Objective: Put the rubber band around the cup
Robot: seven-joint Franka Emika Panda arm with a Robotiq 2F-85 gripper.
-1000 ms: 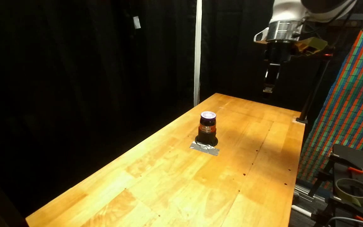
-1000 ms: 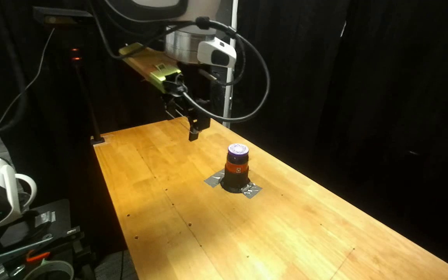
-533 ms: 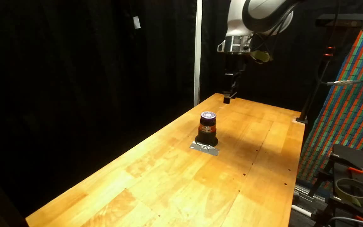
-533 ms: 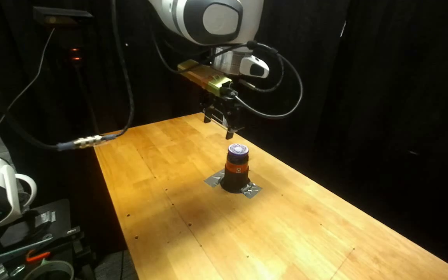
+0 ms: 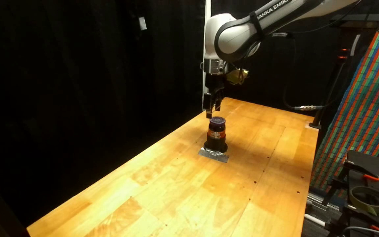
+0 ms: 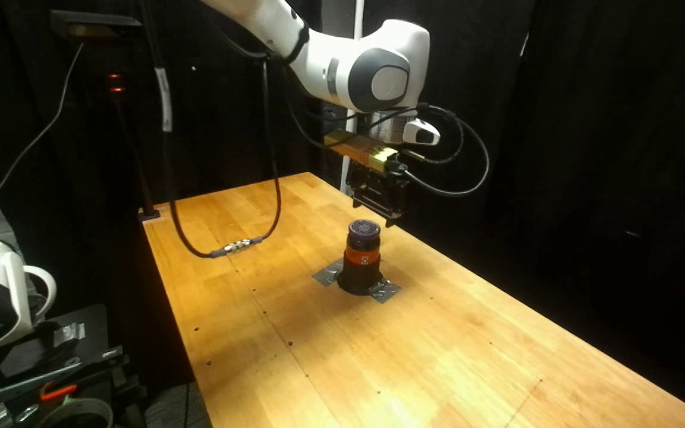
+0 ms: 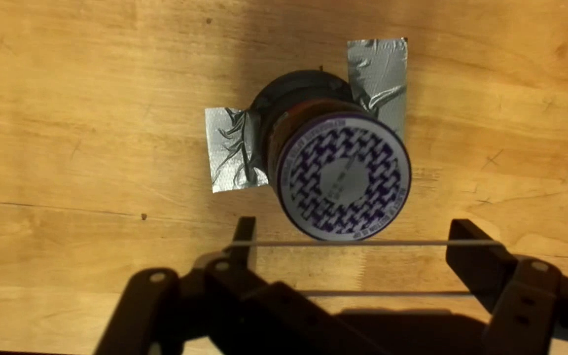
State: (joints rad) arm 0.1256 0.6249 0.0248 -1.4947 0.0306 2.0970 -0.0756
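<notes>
The cup (image 5: 216, 133) stands upright on the table in both exterior views (image 6: 362, 257). It has a black base, an orange middle and a darker purple-rimmed top. In the wrist view its patterned lid (image 7: 345, 177) faces the camera. My gripper (image 7: 353, 224) is open. The rubber band (image 7: 412, 243) is stretched around the two fingers, with two parallel strands across the gap. Its front strand meets the lid's lower edge in the picture; I cannot tell whether they touch. In the exterior views the gripper (image 5: 213, 112) hangs just behind the cup, its fingertips slightly above the lid (image 6: 373, 213).
Silver tape strips (image 7: 377, 74) run from the cup's base onto the wooden table (image 6: 467, 333). A cable with a metal connector (image 6: 238, 245) hangs over the table's far side. A black side shelf (image 5: 370, 164) holds a tape roll (image 5: 369, 199).
The gripper has moved from the table's far end toward the cup and come lower. Its fingers stay apart with the band across them. The cup has not moved; its top is now shaded.
</notes>
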